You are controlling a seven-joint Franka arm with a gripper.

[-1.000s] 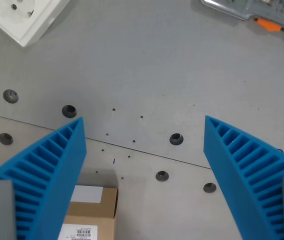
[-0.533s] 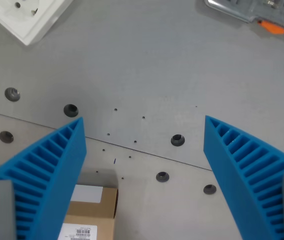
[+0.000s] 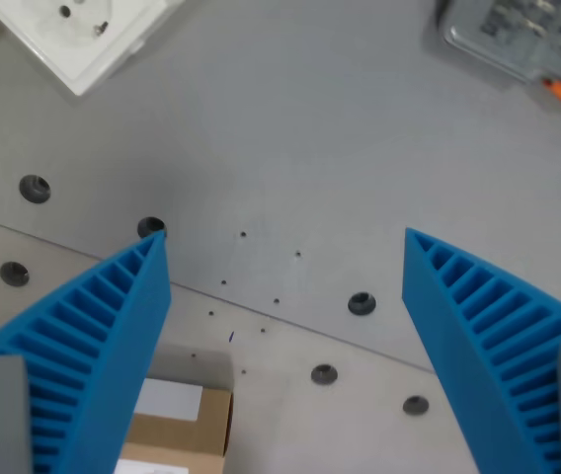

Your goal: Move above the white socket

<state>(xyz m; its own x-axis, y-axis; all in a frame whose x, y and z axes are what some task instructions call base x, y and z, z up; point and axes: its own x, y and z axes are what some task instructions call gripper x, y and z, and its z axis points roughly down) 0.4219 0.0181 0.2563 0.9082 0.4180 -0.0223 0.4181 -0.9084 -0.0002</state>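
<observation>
The white socket (image 3: 81,35) lies at the top left corner of the wrist view, cut off by the frame edge, with its round recess and pin holes showing. My gripper (image 3: 285,247) is open, its two blue ribbed fingers (image 3: 93,336) rising from the bottom corners with nothing between them. The socket is far up and to the wrist view's left of the fingertips, well apart from them.
A grey metal table (image 3: 290,128) with screw holes and a seam fills the view. A cardboard box with a white label (image 3: 177,430) sits at the bottom left behind the left finger. A clear plastic case with an orange part (image 3: 532,44) lies at the top right.
The whole scene has slid down and to the wrist view's right, so the camera has moved toward the socket. More of the socket shows now. The fingers stay open as before.
</observation>
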